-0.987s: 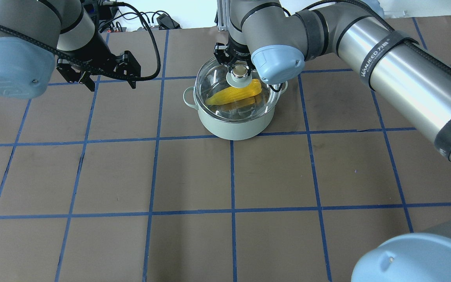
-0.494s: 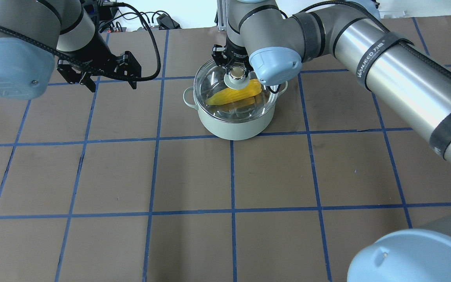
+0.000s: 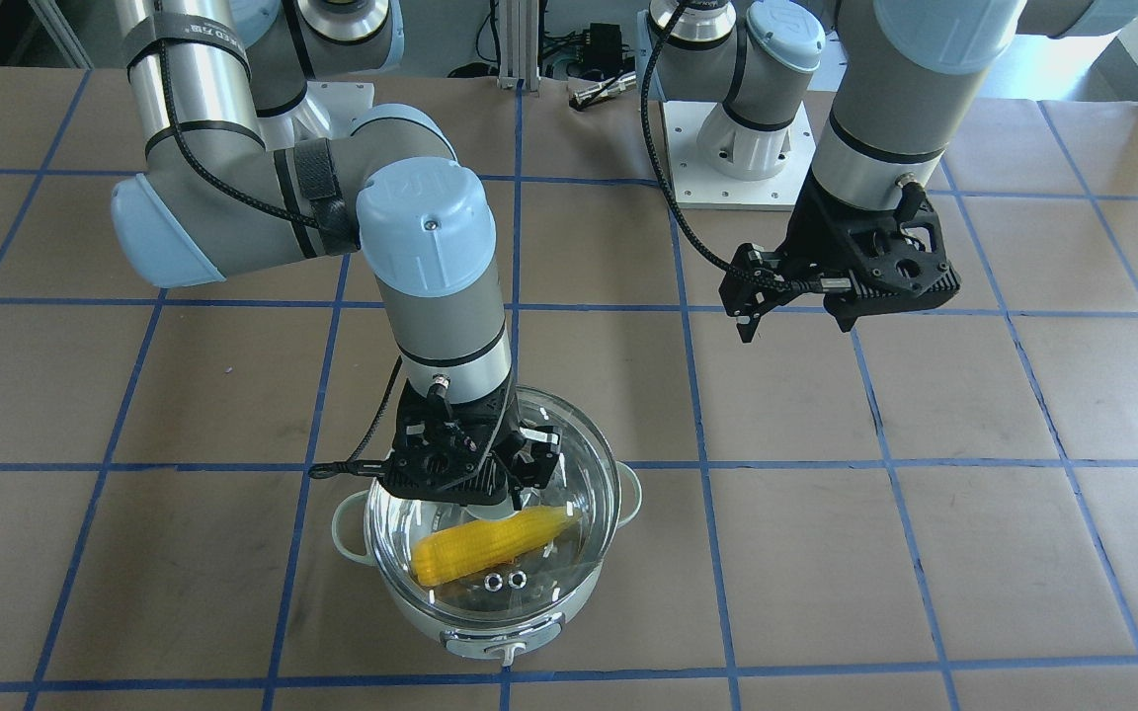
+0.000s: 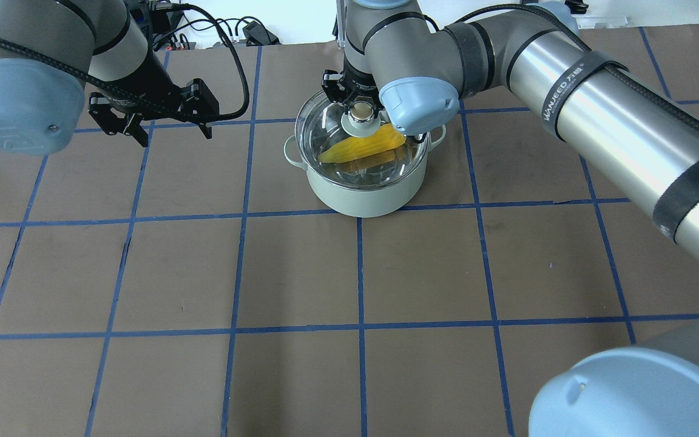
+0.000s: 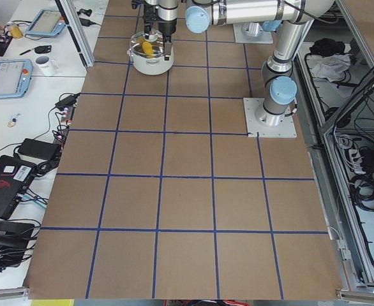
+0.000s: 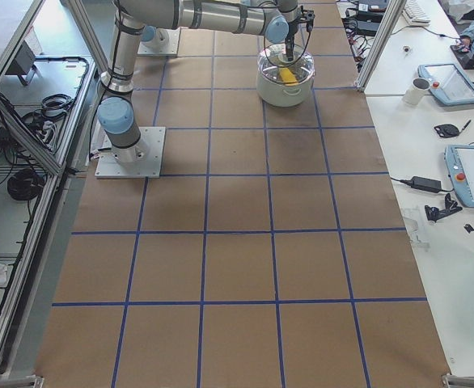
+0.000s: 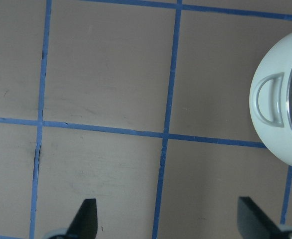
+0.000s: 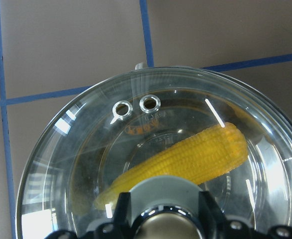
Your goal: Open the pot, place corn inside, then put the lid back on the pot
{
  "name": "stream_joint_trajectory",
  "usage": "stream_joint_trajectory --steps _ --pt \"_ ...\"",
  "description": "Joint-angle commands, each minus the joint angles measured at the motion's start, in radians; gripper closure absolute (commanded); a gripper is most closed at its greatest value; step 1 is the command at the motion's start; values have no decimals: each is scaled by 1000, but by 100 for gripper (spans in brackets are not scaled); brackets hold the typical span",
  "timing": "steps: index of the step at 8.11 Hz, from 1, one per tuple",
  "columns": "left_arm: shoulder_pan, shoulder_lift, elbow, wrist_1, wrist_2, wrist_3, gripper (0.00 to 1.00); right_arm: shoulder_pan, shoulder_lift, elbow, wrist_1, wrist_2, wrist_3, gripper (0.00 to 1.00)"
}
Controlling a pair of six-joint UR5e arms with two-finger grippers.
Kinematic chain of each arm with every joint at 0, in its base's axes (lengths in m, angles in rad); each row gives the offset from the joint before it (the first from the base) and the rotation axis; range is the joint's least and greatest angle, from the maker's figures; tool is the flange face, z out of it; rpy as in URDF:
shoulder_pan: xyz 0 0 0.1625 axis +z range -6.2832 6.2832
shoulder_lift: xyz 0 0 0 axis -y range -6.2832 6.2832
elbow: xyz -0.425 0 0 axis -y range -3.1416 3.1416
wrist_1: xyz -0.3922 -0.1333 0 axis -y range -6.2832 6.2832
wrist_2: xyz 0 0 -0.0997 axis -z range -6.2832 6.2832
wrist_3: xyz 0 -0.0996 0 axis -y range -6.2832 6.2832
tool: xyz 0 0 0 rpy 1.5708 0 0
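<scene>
Step in hand: the last one, setting the lid back.
Right gripper [image 4: 360,108]: pinching the knob of the round clear glass domed lid [image 8: 81,149] directly beneath it.
Pot: the small round mint-green pot [image 4: 361,195] stands under this gripper on the brown gridded surface [image 4: 301,273].
Corn: the bright yellow ear of corn [image 8: 186,159] lies inside, below the glass.
Left gripper [image 4: 173,128]: spread, empty, well aside of the pot.
Seating: whether the rims fully meet cannot be told.
Next move: probably settling the lid level, then letting go of the knob and rising straight.
</scene>
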Motion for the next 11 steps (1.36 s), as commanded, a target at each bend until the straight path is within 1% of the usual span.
stream_joint_trajectory --steps 1,2,3,7,9,11 --pt "0 -4 1 -1 4 -8 0 1 5 4 -3 -13 -11 100" --pt "0 -11 1 0 5 -8 0 1 -1 10 5 -19 -11 100" --pt "0 -10 1 -1 4 -8 0 1 -3 10 5 -51 -10 100" --pt "-2 -5 1 0 -7 -17 0 1 -1 10 -1 -49 -2 100" --pt "-3 19 1 -14 -4 -17 0 4 -3 10 -3 -46 4 100" --pt "-3 22 -1 -23 -4 -15 0 11 0 10 -5 -55 6 100"
